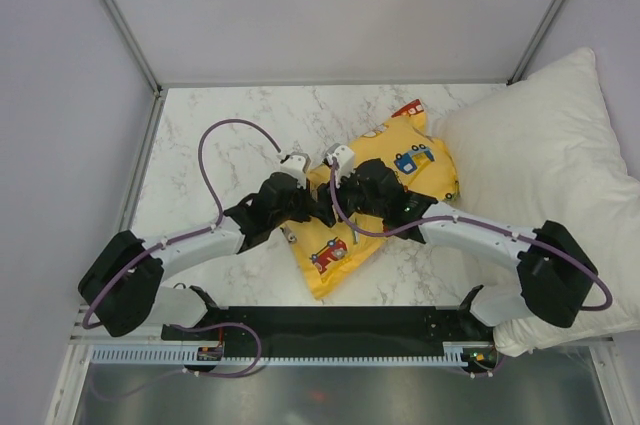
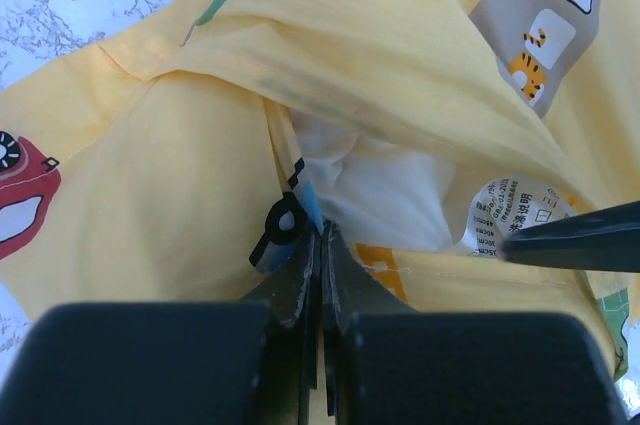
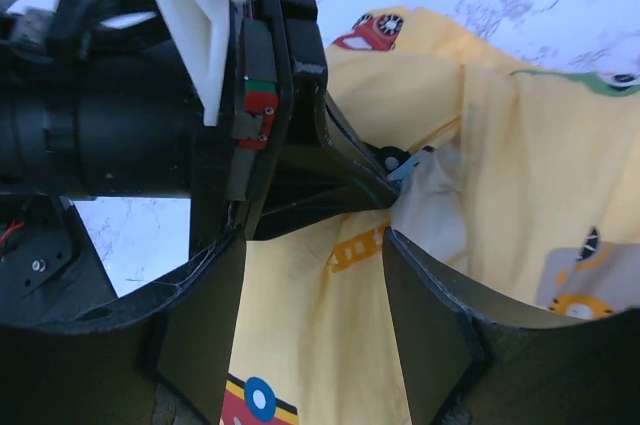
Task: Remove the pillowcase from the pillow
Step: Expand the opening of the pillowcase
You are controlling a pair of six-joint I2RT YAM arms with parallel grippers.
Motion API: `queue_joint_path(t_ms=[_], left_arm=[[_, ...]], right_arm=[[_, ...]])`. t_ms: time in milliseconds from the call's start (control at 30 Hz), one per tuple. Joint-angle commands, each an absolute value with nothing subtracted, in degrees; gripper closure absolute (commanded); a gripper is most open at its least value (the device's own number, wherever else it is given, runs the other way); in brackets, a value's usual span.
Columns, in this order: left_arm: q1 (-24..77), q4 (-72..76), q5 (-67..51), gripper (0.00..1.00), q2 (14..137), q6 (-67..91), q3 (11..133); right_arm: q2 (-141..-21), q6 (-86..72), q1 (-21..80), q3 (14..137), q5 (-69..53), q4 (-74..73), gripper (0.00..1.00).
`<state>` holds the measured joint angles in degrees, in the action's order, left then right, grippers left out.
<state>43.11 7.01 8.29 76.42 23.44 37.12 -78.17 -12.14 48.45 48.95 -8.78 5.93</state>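
The yellow pillowcase (image 1: 400,170) printed with cars lies on the marble table, and the pillow inside it is mostly hidden. My left gripper (image 1: 316,209) is shut on the case's opening hem (image 2: 322,230). In the left wrist view the pale pillow (image 2: 385,190) shows inside the opening beside a white label (image 2: 505,215). My right gripper (image 1: 342,195) is open over the yellow fabric just in front of the opening (image 3: 315,275). One of its fingertips (image 2: 575,240) is next to the label. The right wrist view shows the left gripper (image 3: 300,165) pinching the hem and a patch of pillow (image 3: 430,210).
A much larger white pillow (image 1: 545,160) lies at the table's right side, touching the case's far corner. The marble table (image 1: 220,115) is walled by grey panels on the left and at the back. Purple cables (image 1: 215,145) loop above the arms.
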Motion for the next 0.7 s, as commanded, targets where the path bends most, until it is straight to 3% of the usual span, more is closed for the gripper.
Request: queue_joint_path(t_ms=[0,667], left_arm=[[42.9,4.2,7.7,0.98,75.7,21.2,35.5],[43.0,2.4,8.4,0.98,71.5,21.0,33.0]], right_arm=[[-82.2,-10.9,48.6,52.0,-15.6,10.8,0.36],[-93.5,-15.2,43.5,51.9,2.6,12.7,0.33]])
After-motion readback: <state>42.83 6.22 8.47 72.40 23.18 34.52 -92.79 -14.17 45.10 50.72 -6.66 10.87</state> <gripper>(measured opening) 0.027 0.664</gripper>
